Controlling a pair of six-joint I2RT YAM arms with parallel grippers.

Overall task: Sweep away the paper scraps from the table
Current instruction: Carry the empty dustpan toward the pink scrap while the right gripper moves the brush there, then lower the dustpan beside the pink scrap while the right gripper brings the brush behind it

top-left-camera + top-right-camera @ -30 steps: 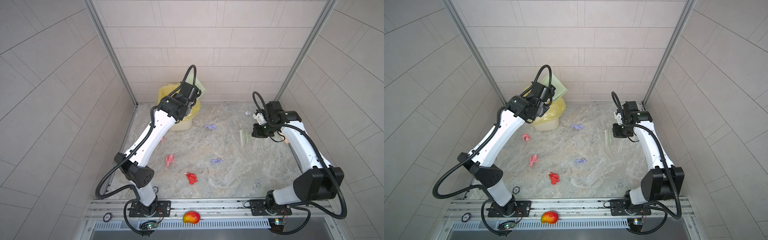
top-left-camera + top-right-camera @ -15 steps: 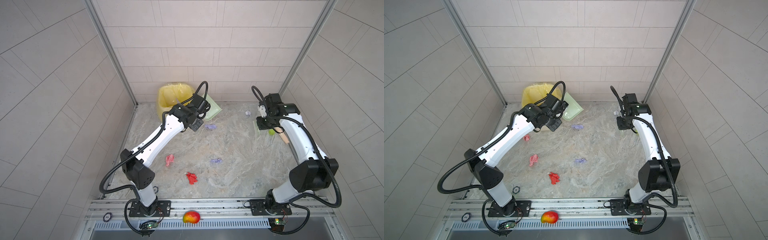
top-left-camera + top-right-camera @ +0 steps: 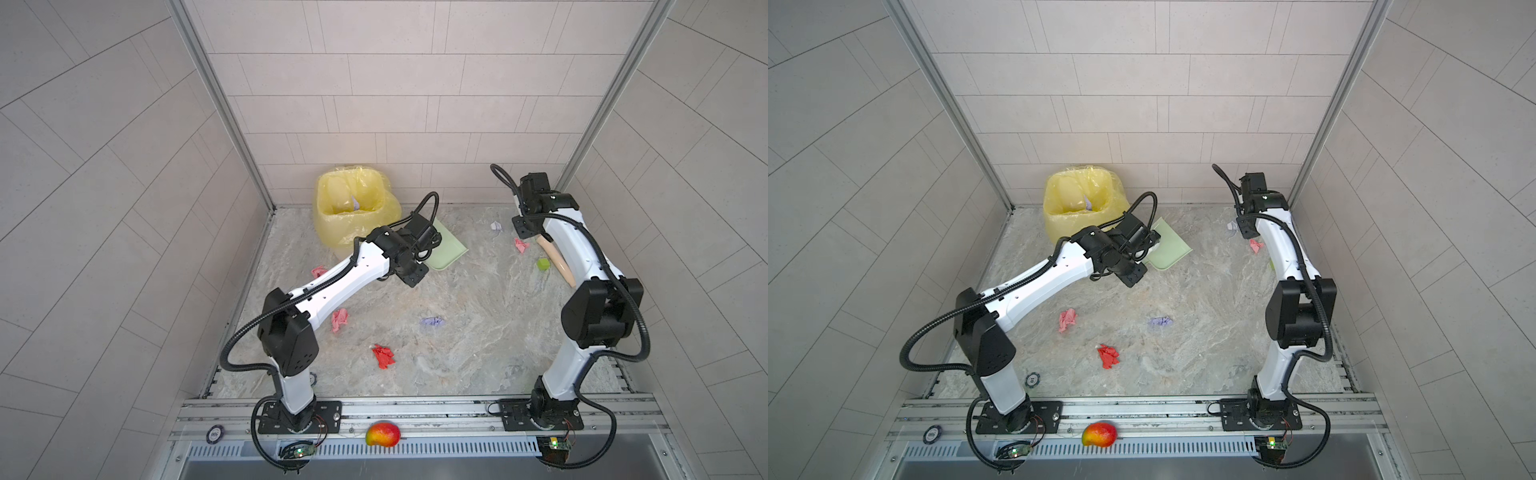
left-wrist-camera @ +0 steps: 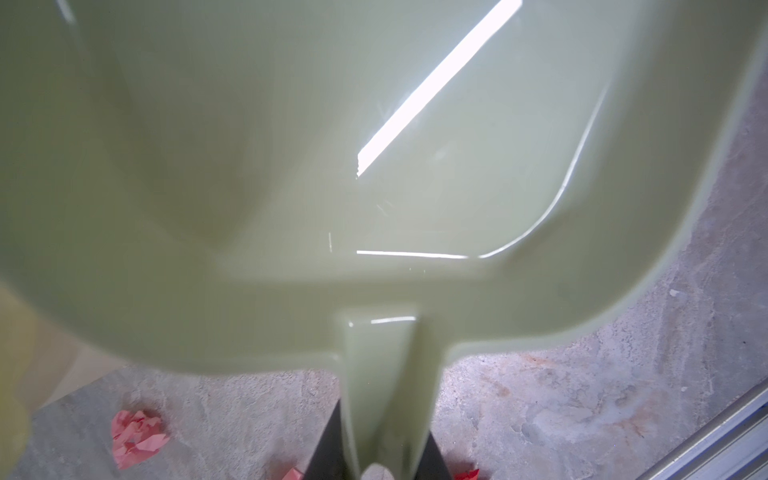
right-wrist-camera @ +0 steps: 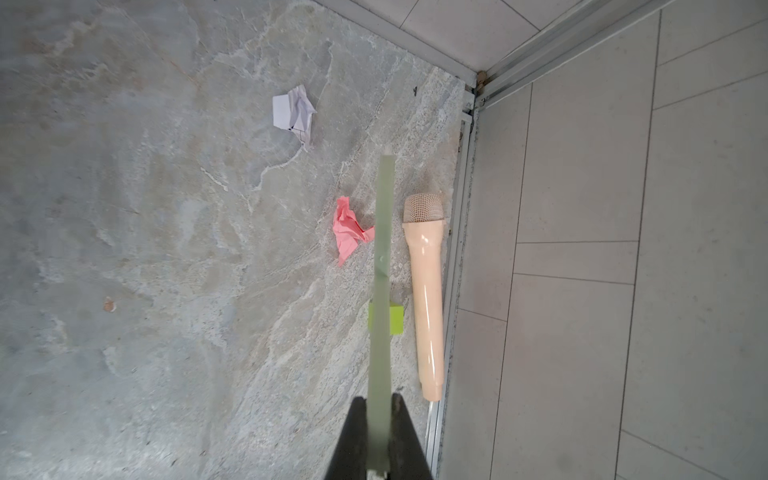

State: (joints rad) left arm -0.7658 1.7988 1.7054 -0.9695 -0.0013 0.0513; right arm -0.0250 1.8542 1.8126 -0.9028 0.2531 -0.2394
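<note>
Pale tiled walls (image 3: 374, 83) enclose the bench (image 3: 478, 291). At its far left corner stands a yellow-bagged bin (image 3: 353, 208). Beside it, the left gripper (image 4: 384, 457) is clamped on the handle of a green dustpan (image 3: 446, 251). The paper scraps (image 3: 339, 320) lie apart: two pink by the left edge, one red toward the front, one purple mid-bench, one white and one pink near the far right corner. There the right gripper (image 5: 380, 440) pinches a thin green stick (image 5: 382, 270), near a green cube (image 5: 397, 318) and a toy microphone (image 5: 426, 291).
</note>
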